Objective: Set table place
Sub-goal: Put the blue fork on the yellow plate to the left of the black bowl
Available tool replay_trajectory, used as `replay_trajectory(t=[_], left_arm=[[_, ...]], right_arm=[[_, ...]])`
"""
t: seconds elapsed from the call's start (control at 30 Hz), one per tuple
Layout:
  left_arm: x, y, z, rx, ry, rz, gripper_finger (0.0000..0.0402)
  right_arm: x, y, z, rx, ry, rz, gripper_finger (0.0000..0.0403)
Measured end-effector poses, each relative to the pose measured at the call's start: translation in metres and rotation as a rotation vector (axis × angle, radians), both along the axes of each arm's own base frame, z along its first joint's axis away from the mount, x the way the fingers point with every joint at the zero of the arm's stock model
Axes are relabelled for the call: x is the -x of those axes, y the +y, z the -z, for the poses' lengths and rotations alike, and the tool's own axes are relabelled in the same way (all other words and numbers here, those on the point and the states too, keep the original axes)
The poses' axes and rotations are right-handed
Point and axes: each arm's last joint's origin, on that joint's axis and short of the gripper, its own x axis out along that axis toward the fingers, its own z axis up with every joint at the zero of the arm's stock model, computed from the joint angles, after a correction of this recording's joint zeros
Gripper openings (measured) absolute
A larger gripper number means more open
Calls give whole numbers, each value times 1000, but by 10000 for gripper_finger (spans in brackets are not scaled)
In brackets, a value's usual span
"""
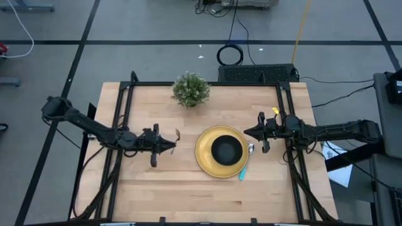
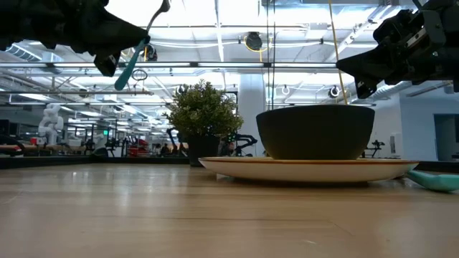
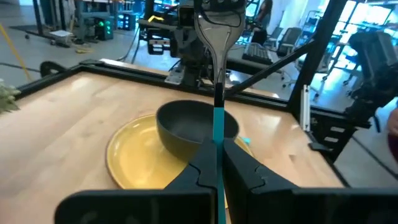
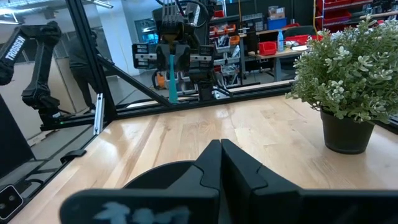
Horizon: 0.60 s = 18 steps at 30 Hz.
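Observation:
A round yellow plate (image 1: 204, 160) lies on the table (image 1: 157, 188) right of centre, and a black bowl (image 1: 227, 150) stands in it. A utensil with a light-blue handle (image 1: 243, 172) lies against the plate's right rim. My left gripper (image 1: 168, 145) hangs above the table left of the plate, shut on a second blue-handled utensil, apparently the fork (image 3: 217, 37). My right gripper (image 1: 246, 132) hovers shut at the plate's far right, with nothing in it. My left gripper pinches the fork's light-blue handle (image 3: 218, 127) between its two fingers. The fingers lie level and point toward the plate, across the fork. The fork is clear of the table and slants, its metal head (image 2: 162, 8) up and forward and its handle end (image 2: 122, 80) down.
A small bushy potted plant (image 1: 190, 89) stands at the table's far edge, behind the plate. Bare wood stretches along the near side and the left part. Black frame rails run along the table's left and right sides.

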Motion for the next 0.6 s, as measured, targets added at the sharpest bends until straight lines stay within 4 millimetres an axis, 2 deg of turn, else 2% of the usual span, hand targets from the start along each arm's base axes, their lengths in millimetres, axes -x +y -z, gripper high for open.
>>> replay_trajectory(t=[0.6], left_arm=[[-16,-9,19,176,16,-8,4]], right_arm=[[0,0,0,0,0,0,0]])
